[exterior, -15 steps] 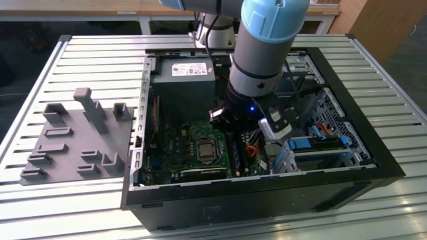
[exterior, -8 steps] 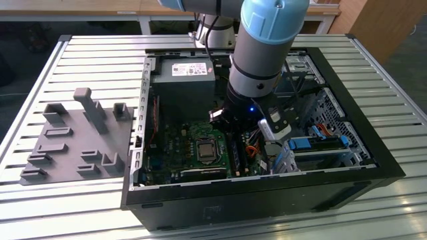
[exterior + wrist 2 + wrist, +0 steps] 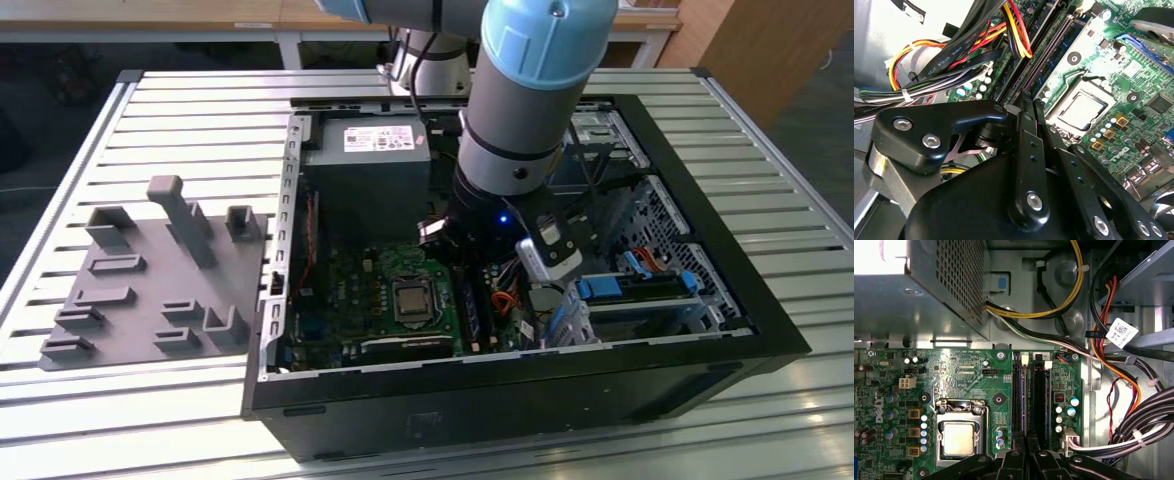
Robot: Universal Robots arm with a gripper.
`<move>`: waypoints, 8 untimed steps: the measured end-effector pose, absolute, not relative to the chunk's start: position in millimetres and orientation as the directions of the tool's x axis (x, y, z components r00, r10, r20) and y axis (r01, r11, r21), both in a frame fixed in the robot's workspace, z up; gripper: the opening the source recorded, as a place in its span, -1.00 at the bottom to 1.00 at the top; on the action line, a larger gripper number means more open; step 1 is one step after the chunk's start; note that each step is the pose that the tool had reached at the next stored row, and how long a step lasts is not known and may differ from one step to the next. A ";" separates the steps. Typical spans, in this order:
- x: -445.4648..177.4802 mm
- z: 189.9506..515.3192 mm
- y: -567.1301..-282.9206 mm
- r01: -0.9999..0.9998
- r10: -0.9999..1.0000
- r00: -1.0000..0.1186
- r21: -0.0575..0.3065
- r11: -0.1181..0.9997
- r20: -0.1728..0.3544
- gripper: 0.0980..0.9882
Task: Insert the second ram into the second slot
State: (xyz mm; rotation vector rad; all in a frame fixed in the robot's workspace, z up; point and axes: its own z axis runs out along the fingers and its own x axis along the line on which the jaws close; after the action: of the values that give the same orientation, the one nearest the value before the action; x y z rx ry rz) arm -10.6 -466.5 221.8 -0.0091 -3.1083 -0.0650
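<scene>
The claw [image 3: 1027, 454] was closed on the second ram [image 3: 1025, 400], a thin blue edge standing upright over the motherboard slots [image 3: 1040, 400]. In the exterior view, these lay at 3 o'clock from the processor socket [image 3: 407, 298].

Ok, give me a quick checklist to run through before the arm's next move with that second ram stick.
1. Gripper lined up over the ram slots: ok.
2. Second ram held in the gripper: cannot tell.
3. Second slot free to take a stick: cannot tell.
4. Cable bundle beside the slots, not across them, in the first wrist view: ok.
5. Case open on top, with the arm reaching inside: ok.
</scene>
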 end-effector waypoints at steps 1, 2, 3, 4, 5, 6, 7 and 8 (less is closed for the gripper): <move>-10.6 221.8 -466.5 0.007 0.005 -0.999 0.042 0.999 0.033 -0.92; -10.6 221.8 -466.5 0.007 0.005 -0.999 0.042 0.999 0.033 -0.92; -10.6 221.8 -466.5 0.007 0.005 -0.999 0.042 0.999 0.033 -0.92; -10.6 221.8 -466.5 0.007 0.005 -0.999 0.043 0.999 0.033 -0.92; -10.6 222.0 -466.5 0.007 0.005 -0.999 0.043 0.999 0.033 -0.92; -10.6 222.2 -466.5 0.007 0.005 -0.999 0.044 0.999 0.033 -0.92; -10.6 222.3 -466.5 0.007 0.005 -0.999 0.044 0.999 0.033 -0.92; -10.6 222.3 -466.4 0.008 0.006 -0.999 0.044 0.999 0.033 -0.92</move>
State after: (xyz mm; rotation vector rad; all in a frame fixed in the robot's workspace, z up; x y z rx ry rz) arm -10.6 -466.4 222.3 -0.0108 -3.1083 -0.0690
